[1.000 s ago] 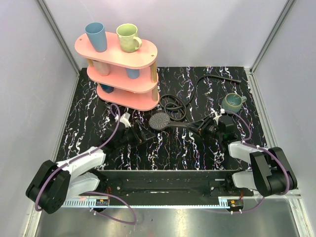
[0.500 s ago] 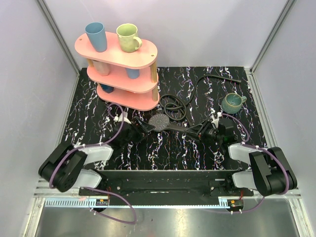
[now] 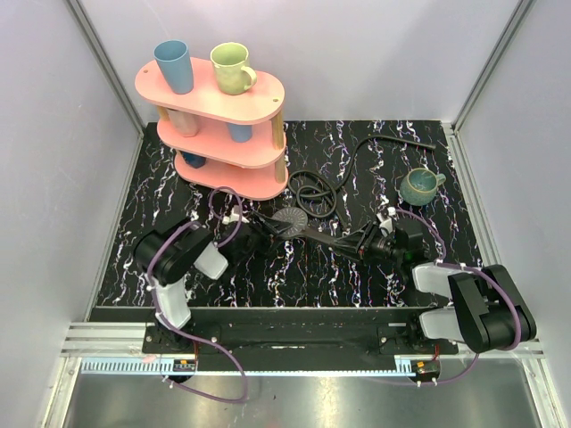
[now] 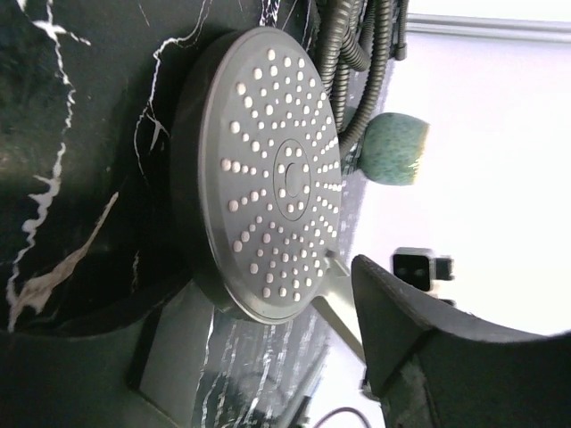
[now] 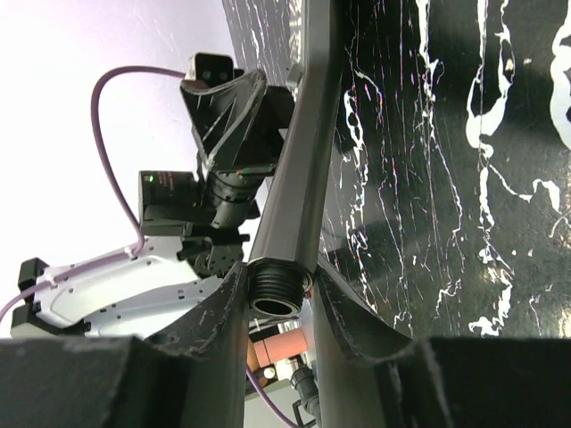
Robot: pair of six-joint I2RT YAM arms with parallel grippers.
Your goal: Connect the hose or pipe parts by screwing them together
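The dark grey shower head (image 3: 291,219) hangs over the middle of the mat, its dotted face (image 4: 277,178) turned up. Its straight handle (image 5: 303,152) runs back to my right gripper (image 3: 359,242), which is shut on the threaded end (image 5: 278,294). My left gripper (image 3: 265,228) is at the head's lower rim (image 4: 259,312). Its jaws stand on either side of the disc, and a gap shows between the face and the right finger (image 4: 401,330). The black coiled hose (image 3: 312,192) lies loose behind on the mat, with its far end (image 3: 419,141) at the back right.
A pink three-tier shelf (image 3: 223,134) with cups stands at the back left, close to the left arm. A green mug (image 3: 419,185) sits back right, beyond the right gripper. Grey walls close in the mat on three sides.
The left arm swung inward and brought its gripper up to the shower head, its jaws narrowing. The head stayed face-up and shifted slightly right in the right gripper.
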